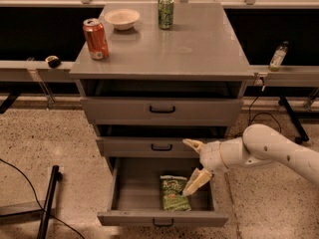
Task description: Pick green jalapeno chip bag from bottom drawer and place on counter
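The green jalapeno chip bag (pixel 174 193) lies flat in the open bottom drawer (pixel 134 195), right of its middle. My gripper (pixel 193 166) reaches in from the right on a white arm, open, with one cream finger up by the middle drawer front and the other low, its tip at the bag's right edge. The gripper holds nothing. The counter (pixel 194 49) is the grey top of the cabinet, above the drawers.
On the counter stand a red soda can (pixel 95 39) at the front left, a pale bowl (pixel 121 19) and a green soda can (pixel 165 12) at the back. The two upper drawers are shut. A bottle (pixel 278 57) stands on a ledge at the right.
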You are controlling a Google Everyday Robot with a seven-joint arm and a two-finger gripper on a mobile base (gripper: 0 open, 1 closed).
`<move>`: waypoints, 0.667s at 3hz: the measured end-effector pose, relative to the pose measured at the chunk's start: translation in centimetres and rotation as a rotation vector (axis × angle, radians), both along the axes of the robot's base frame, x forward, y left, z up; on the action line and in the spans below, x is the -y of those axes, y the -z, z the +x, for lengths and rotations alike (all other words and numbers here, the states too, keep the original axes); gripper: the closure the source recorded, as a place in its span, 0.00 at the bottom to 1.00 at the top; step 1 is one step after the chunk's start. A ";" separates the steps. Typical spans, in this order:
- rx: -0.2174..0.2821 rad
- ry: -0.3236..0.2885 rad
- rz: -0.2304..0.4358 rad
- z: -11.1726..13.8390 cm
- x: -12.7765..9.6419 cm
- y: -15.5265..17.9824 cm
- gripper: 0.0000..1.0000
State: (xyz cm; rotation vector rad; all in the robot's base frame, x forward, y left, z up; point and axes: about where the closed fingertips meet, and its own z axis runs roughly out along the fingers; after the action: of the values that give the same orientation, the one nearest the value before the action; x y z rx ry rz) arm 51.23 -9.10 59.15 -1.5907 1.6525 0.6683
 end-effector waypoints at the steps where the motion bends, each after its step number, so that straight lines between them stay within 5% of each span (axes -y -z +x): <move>1: -0.005 0.003 0.003 0.0 -0.1 0.4 0.00; 2: -0.007 0.069 -0.053 0.8 0.9 2.4 0.00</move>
State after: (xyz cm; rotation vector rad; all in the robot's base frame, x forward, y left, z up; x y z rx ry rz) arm 52.07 -10.03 56.79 -1.5623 1.7349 0.6001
